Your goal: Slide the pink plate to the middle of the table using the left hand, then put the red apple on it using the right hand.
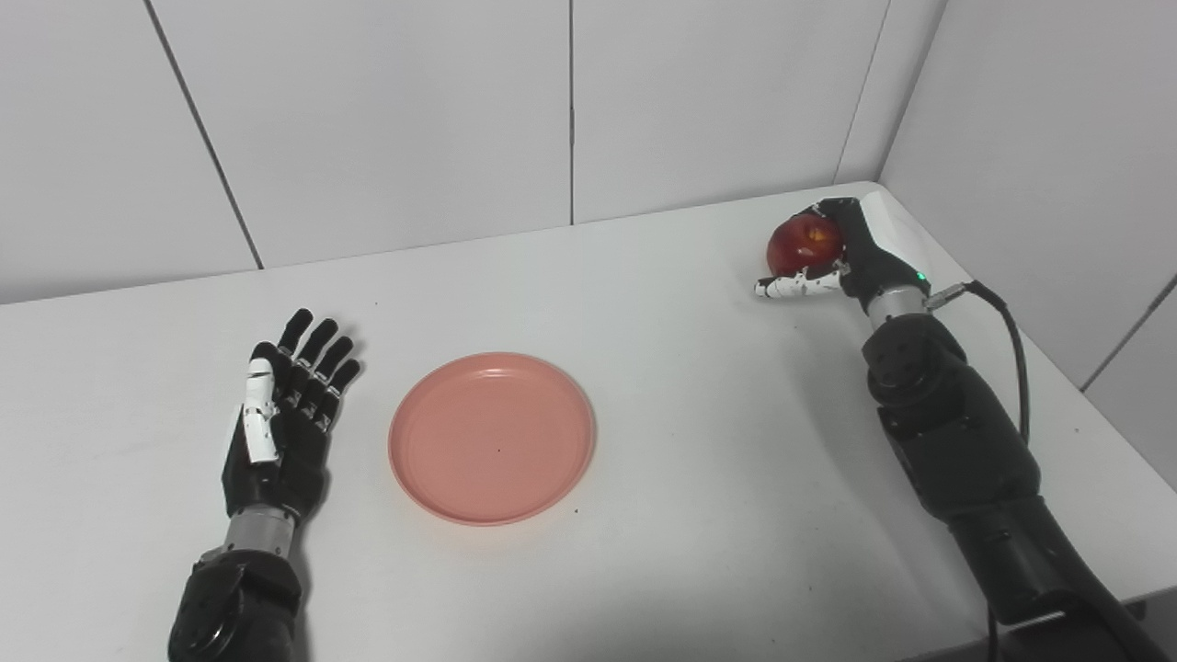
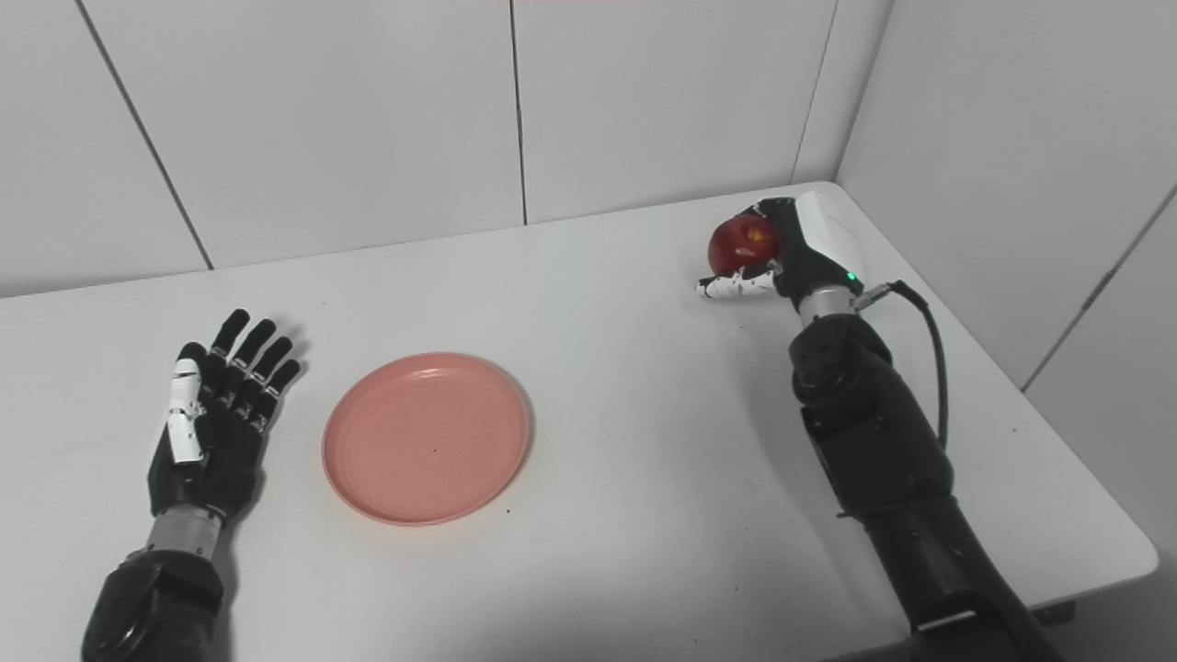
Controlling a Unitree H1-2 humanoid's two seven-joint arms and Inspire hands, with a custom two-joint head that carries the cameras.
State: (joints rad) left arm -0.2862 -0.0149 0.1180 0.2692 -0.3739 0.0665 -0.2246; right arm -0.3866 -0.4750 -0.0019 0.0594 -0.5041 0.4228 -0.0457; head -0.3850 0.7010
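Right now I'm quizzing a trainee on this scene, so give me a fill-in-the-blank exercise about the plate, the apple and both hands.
1. The pink plate holds ____.
2. The red apple sits in the ____ robot hand.
3. The left robot hand lies ____, fingers apart, beside the plate.
4. The apple is near the table's far ____ corner.

Missing words: nothing; right; open; right
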